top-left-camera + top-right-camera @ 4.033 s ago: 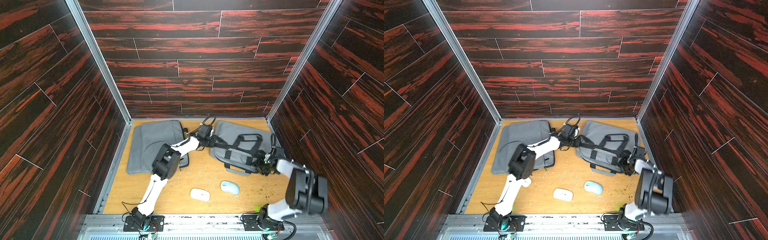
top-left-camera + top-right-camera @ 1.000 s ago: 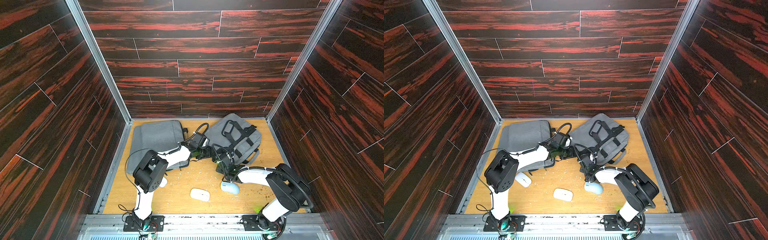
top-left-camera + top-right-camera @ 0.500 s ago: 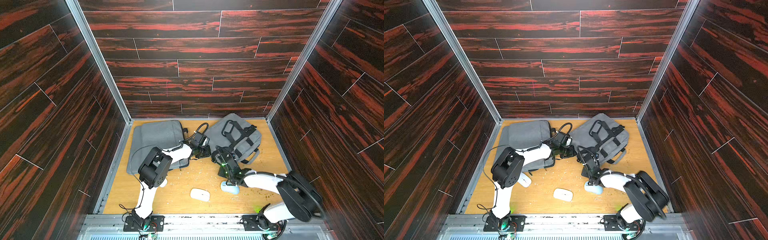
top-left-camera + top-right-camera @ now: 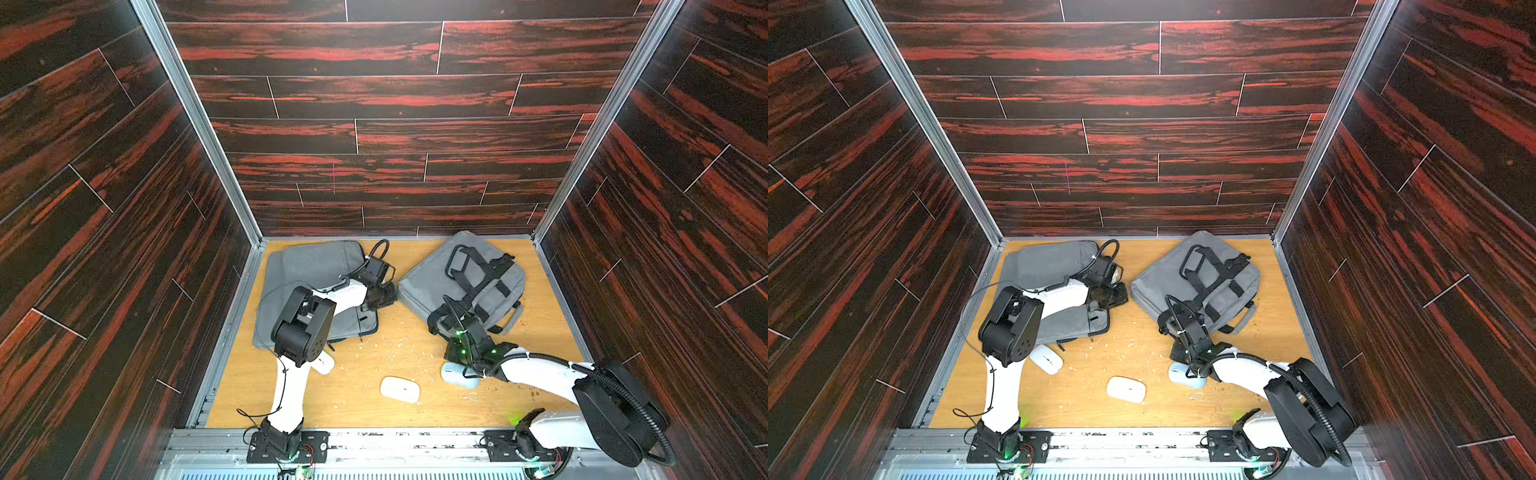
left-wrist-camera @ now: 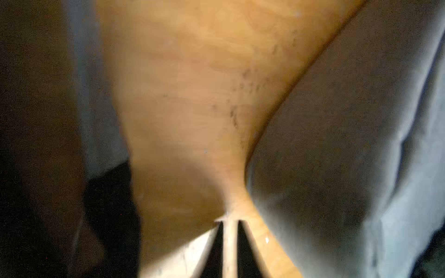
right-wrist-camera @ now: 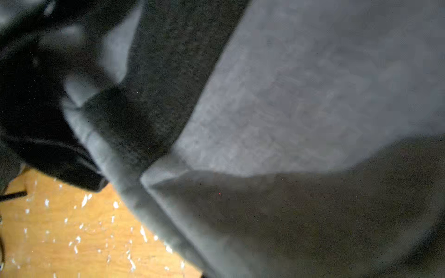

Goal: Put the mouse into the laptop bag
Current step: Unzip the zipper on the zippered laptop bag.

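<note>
The grey laptop bag (image 4: 432, 282) with black straps lies at the back right in both top views (image 4: 1167, 278), turned at an angle. Three mice lie in front: a pale blue mouse (image 4: 455, 374) partly under my right wrist, a white mouse (image 4: 400, 389) mid-front, and a white mouse (image 4: 325, 365) under my left arm. My left gripper (image 4: 384, 293) hovers between bag and sleeve; in the left wrist view its fingers (image 5: 218, 250) stand slightly open with bare wood between them. My right gripper (image 4: 441, 327) sits at the bag's near corner by a strap, fingers hidden, shut.
A grey sleeve (image 4: 307, 266) lies flat at the back left, under my left forearm. White crumbs are scattered over the wooden floor (image 4: 374, 353). Dark wood-patterned walls close in three sides, and a metal rail (image 4: 395, 440) runs along the front.
Since four seconds ago the bag has turned and sits farther back. In the last second my left gripper pulled back a little from the bag and my right elbow swung out to the right.
</note>
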Controlling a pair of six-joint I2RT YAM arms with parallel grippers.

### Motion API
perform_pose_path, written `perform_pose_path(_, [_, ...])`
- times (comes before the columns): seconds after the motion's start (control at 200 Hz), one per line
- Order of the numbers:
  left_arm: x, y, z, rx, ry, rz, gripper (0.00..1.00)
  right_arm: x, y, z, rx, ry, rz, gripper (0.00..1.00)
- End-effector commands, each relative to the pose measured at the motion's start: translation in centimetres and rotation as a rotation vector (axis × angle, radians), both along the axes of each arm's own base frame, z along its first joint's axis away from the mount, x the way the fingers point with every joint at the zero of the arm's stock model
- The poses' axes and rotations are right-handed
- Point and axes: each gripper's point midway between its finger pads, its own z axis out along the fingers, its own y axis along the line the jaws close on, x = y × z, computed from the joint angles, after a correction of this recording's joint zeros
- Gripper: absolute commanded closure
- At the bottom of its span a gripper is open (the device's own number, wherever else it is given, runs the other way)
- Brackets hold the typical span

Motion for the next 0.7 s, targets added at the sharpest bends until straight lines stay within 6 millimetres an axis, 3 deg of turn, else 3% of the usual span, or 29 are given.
perform_pose_path(0.0, [-2.1,-2.2,5.1,-0.072,-0.086,-0.034,0.54,0.5,2.0,0.1,0.042,0.017,0.070,1.00])
perform_pose_path(0.08, [-3.4,-3.5,6.0,-0.077,-0.099,-0.056,0.46,1.1,3.2,0.2,0.068,0.015,0.105,1.00])
perform_pose_path(0.235, [-4.6,-6.2,5.8,-0.082,-0.119,-0.083,0.41,1.5,4.1,0.4,0.091,0.010,0.136,1.00])
perform_pose_path(0.566, [-2.9,-7.9,2.9,-0.020,-0.094,-0.079,0.38,1.2,3.8,1.3,0.096,-0.012,0.137,1.00])
perform_pose_path(0.631, [-2.7,-8.1,2.5,-0.015,-0.088,-0.086,0.45,1.0,3.5,1.2,0.086,-0.010,0.132,1.00])
perform_pose_path(0.691, [-2.6,-8.0,2.2,-0.002,-0.083,-0.092,0.67,0.9,3.1,1.1,0.072,-0.007,0.124,1.00])
